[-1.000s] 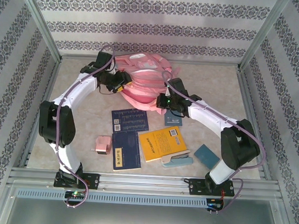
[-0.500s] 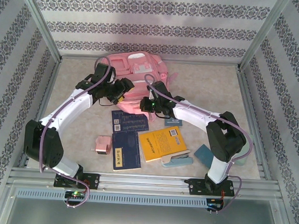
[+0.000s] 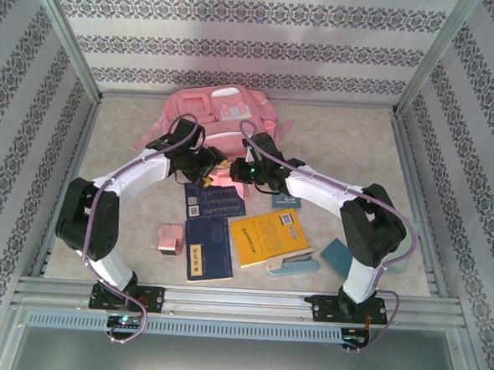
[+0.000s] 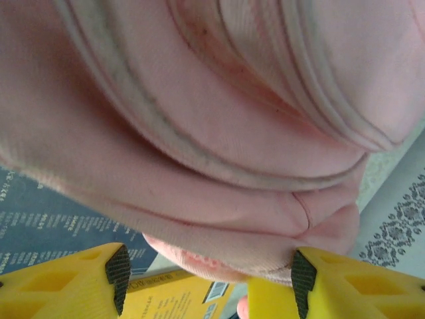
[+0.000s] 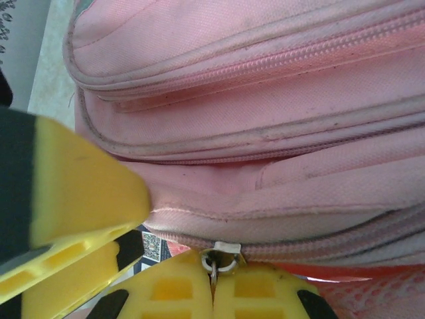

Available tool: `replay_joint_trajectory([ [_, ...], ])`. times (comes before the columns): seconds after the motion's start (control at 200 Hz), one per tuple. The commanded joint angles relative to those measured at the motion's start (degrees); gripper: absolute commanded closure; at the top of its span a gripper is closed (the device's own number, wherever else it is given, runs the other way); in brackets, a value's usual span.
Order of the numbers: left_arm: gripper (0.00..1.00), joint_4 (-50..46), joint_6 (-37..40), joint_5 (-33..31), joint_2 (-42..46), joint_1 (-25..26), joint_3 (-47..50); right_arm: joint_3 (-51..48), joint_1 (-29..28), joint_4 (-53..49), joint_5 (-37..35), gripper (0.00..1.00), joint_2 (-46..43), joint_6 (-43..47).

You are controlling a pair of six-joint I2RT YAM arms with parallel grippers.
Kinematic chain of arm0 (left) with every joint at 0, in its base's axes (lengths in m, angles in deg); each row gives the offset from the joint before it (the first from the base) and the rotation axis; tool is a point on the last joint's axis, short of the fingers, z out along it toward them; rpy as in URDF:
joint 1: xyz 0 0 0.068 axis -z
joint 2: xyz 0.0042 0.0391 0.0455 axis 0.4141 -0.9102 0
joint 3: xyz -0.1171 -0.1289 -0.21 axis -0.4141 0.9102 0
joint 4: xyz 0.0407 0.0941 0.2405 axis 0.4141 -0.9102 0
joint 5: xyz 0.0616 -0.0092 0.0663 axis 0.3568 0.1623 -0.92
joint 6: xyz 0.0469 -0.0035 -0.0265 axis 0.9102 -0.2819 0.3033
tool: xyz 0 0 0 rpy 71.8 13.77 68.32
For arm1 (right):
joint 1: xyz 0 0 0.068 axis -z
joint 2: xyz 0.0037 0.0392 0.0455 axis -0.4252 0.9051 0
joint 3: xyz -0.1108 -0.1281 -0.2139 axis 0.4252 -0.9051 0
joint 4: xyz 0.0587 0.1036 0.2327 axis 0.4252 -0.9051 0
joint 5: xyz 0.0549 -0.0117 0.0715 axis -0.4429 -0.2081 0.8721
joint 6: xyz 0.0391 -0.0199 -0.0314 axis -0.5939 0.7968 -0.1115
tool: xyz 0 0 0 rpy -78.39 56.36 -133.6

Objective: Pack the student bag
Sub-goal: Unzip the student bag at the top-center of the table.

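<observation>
Ideally, with the student bag (image 3: 221, 120) at the worktop's (image 3: 350, 141) back, the right end effector (image 5: 214, 292), shut on its zip pull (image 5: 222, 256), draws along the track while the open left end effector (image 4: 211, 276) clamps the hem taut.

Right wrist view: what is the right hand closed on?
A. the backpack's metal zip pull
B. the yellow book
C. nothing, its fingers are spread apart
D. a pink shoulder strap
A: the right hand has its yellow fingers pressed together around the metal zip pull, which sits on a zipper line of the pink backpack.
</observation>
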Motion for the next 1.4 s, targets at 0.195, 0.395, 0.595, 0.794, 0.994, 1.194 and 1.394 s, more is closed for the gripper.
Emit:
replay_joint_trajectory([
  [0.195, 0.55, 2.0, -2.0, -3.0, -5.4, -0.7, -5.9, 1.0, -0.8, 2.8, 0.1, 1.00, 1.1, 2.4],
  [0.395, 0.97, 1.2, -1.0, -3.1, -5.5, -2.6, -6.2, 1.0, 0.3, -1.6, -2.0, 1.00, 0.8, 5.8],
  [0.595, 1.00, -0.2, 0.9, -4.0, -3.3, -4.5, -6.5, -0.1, 3.2, -5.4, -3.3, 1.00, -0.4, 8.7],
  [0.794, 1.00, -1.5, 2.2, -4.2, -0.6, -7.1, -5.7, -0.3, 6.7, -9.4, -3.5, 1.00, -2.2, 12.7],
  [0.994, 1.00, -2.7, 3.4, -3.7, 1.5, -9.1, -6.4, 0.2, 11.6, -11.0, -0.4, 1.00, -1.5, 13.7],
  [1.194, 1.00, -4.9, 5.5, -3.4, 3.4, -9.7, -8.3, 4.7, 15.4, -11.9, 1.4, 1.00, 2.4, 13.5],
  [1.394, 1.00, -7.1, 7.6, -3.9, 5.0, -10.4, -9.8, 8.8, 19.4, -12.4, 6.0, 0.97, 5.6, 12.5],
])
